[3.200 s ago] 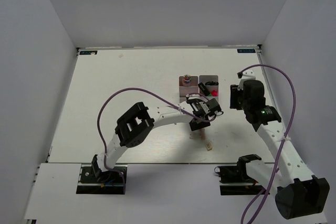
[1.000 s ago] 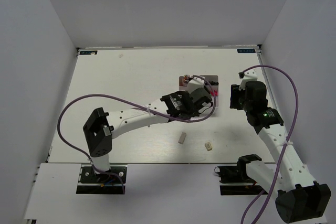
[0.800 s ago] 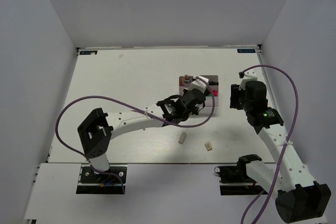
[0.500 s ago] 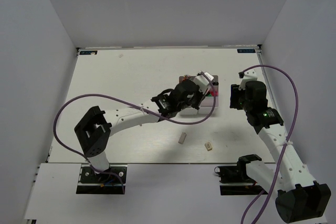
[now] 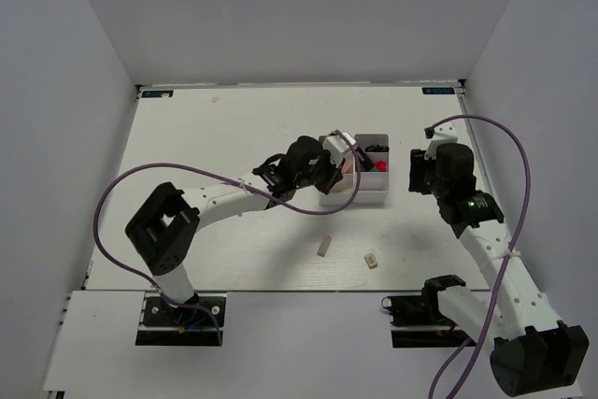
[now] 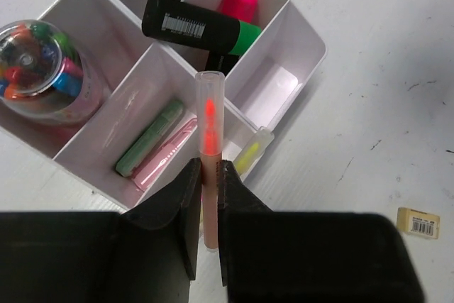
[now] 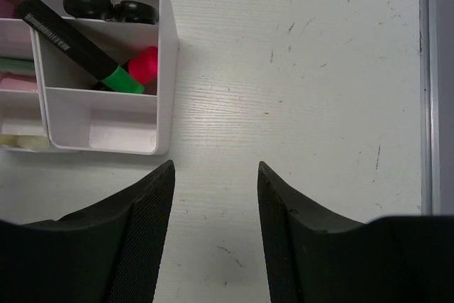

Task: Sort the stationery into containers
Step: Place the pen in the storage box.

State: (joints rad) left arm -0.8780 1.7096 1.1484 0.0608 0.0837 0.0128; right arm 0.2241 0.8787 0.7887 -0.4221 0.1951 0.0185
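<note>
My left gripper (image 6: 209,169) is shut on a pink stick (image 6: 210,115) with a clear cap and holds it above the white six-bin block (image 6: 306,42). In the top view the gripper (image 5: 329,163) hangs over the block's (image 5: 370,198) left side. The bins hold a mint-green marker (image 6: 149,138), a pink marker (image 6: 167,159), a black-green marker (image 6: 198,28), a pale yellow stick (image 6: 252,150) and black scissors handles (image 7: 110,6). My right gripper (image 7: 215,175) is open and empty over bare table right of the block (image 7: 164,69).
A jar of coloured bits (image 6: 41,69) stands in the far left bin. A cream eraser block (image 5: 324,247) and a tan eraser block (image 5: 372,260) lie on the table in front of the bins; the tan one also shows in the left wrist view (image 6: 418,220).
My left arm has swung back and left over the bin block, now holding the pink stick. The right arm has not moved.
</note>
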